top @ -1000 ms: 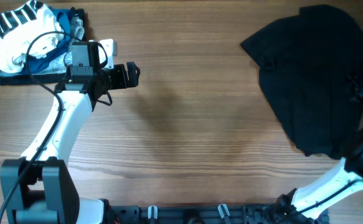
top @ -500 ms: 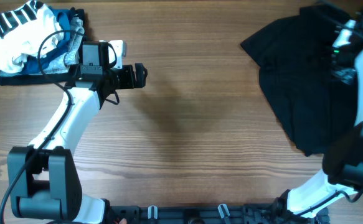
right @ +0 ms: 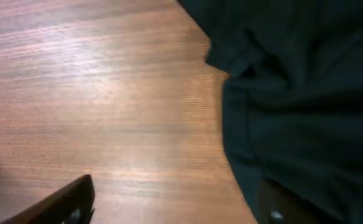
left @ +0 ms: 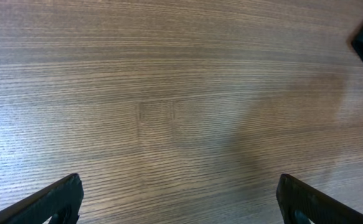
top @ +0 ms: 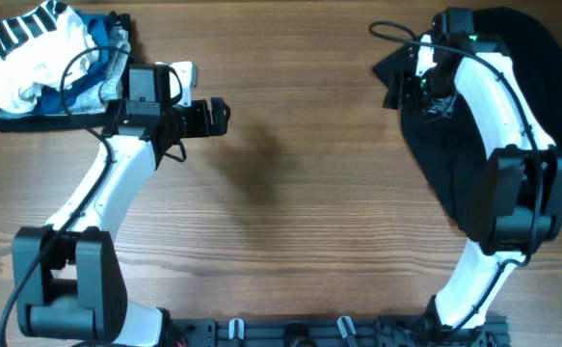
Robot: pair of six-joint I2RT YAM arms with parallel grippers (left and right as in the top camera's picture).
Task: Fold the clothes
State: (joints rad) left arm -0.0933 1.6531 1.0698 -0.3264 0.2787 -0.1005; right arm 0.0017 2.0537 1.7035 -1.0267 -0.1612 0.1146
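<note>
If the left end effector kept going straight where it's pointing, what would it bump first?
Probably the bare table, well short of the black garment; the left end effector aims that way, though its tilt is unclear.

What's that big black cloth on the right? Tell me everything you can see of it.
The black garment is plain, matte, soft fabric, lying rumpled and unfolded on the wooden table at its right end. A hemmed edge shows. The right gripper hangs open over its left edge, one finger above cloth, one above wood; whether they touch is unclear.
</note>
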